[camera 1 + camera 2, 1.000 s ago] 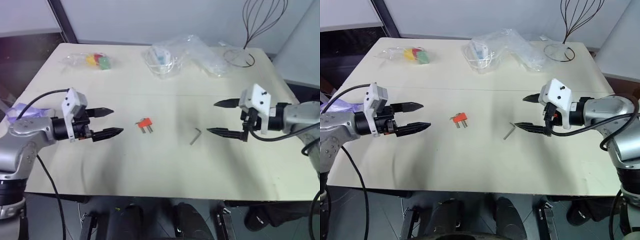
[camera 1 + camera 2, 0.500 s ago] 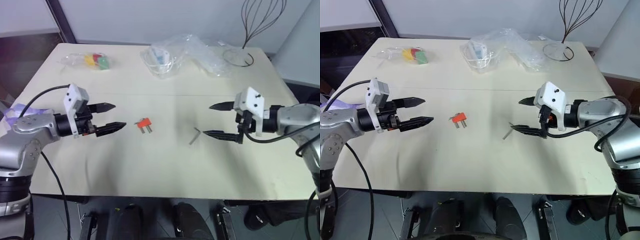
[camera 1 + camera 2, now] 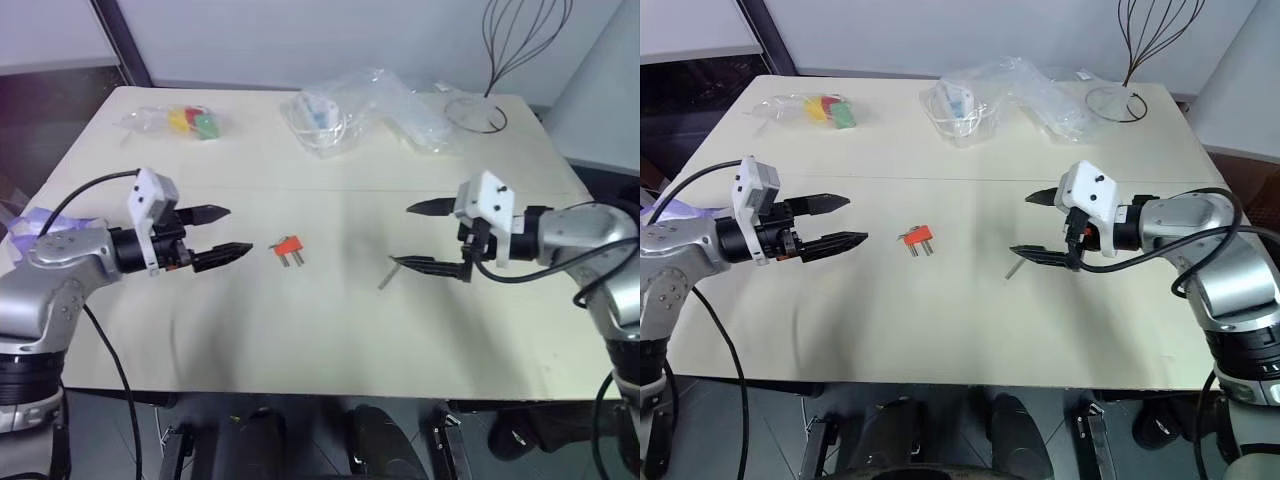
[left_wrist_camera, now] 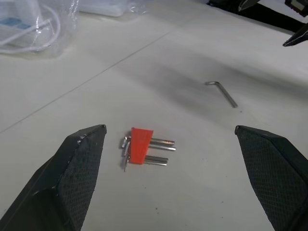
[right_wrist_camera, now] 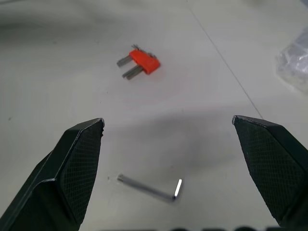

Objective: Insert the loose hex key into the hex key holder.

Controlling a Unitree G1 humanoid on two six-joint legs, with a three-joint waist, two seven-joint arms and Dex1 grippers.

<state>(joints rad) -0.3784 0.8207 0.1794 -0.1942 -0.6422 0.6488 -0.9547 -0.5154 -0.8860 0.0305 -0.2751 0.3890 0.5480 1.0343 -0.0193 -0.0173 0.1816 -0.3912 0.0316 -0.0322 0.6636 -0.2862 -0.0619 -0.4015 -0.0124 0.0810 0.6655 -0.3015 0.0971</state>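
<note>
The left gripper [image 3: 218, 235] hovers wide open and empty over the table [image 3: 300, 330], left of the orange-red holder [image 3: 289, 246]. The hex key [image 3: 388, 273] lies loose to the right, just beside the lower finger of the right gripper [image 3: 418, 236], also spread wide and empty. No writing is readable on the far plastic bags [image 3: 370, 105].

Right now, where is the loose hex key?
The loose hex key lies flat on the table, right of the hex key holder, just off the lower fingertip of the open right gripper.
</note>
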